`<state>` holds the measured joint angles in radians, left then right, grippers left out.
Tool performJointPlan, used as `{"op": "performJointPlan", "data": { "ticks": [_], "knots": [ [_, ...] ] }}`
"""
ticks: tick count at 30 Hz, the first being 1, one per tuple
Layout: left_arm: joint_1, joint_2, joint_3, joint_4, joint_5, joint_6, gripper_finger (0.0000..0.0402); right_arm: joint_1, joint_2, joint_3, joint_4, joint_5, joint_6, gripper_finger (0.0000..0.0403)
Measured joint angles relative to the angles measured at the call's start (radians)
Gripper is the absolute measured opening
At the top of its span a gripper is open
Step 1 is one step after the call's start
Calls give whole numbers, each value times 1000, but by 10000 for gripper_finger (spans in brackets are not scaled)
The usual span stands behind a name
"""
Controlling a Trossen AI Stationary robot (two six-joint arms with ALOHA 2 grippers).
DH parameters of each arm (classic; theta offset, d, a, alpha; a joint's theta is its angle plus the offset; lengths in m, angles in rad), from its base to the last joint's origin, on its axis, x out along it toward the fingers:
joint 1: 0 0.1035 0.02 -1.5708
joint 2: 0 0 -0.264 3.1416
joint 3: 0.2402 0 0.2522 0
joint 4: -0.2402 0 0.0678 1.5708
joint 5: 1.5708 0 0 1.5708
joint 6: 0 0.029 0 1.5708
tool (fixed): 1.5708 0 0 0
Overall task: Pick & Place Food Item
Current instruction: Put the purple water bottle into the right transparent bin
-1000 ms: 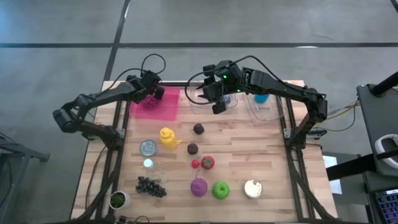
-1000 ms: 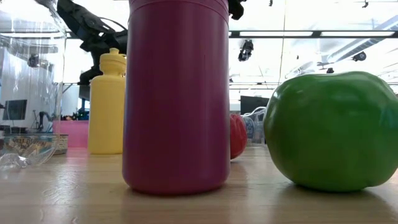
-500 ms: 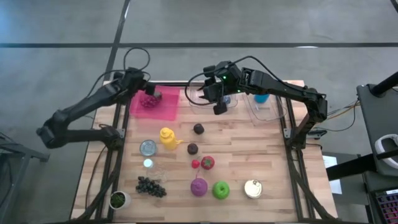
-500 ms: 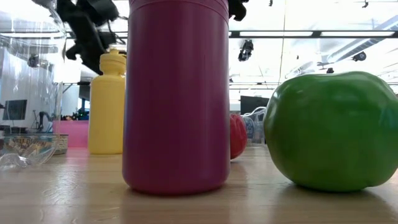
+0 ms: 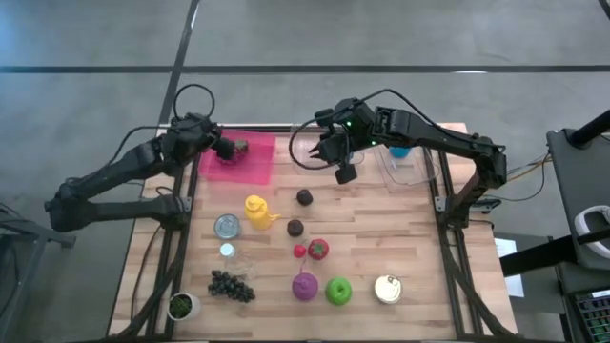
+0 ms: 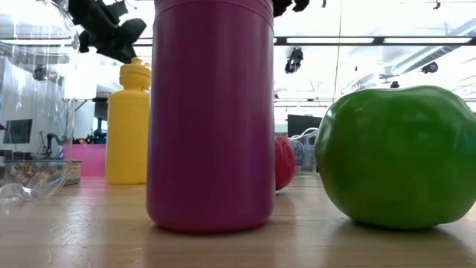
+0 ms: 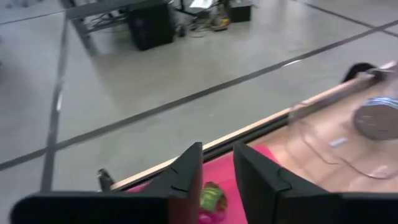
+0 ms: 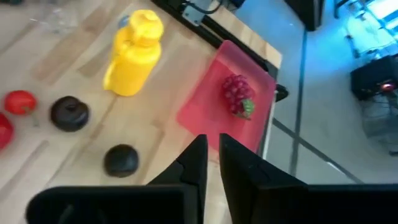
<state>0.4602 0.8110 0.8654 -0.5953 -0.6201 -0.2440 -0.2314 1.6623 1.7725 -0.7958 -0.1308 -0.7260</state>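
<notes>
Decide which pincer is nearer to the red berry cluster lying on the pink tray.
Left. The left pincer is raised high over the table, but nearer to the berry cluster on the pink tray; the right pincer hangs well off to its side, beyond the tray.

Overall light: bright, even, diffuse in the high view; shadows on the table [image 5: 381, 229] faint.
Source: ceiling strip lights [image 6: 372, 41] in the low view.
Backlight: room behind washed out; purple bottle [image 6: 210, 112] and green apple [image 6: 398, 152] darker on their near sides.
Glare: soft sheen on the apple.
Blur: left wrist view smeared; right wrist view slightly soft.
</notes>
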Motion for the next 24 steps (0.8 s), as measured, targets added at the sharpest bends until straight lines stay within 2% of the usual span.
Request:
{"op": "performJointPlan", "data": {
  "ticks": [8,15,24],
  "knots": [
    [-116,-11,0,0,0,0,6,55,-12,-4,-137,-3,69,15],
    [-232,-11,0,0,0,1,4,106,-16,-39,-196,-13,91,8],
    [-410,-11,0,0,0,0,2,174,-87,-168,-194,-61,164,8]
  ]
}}
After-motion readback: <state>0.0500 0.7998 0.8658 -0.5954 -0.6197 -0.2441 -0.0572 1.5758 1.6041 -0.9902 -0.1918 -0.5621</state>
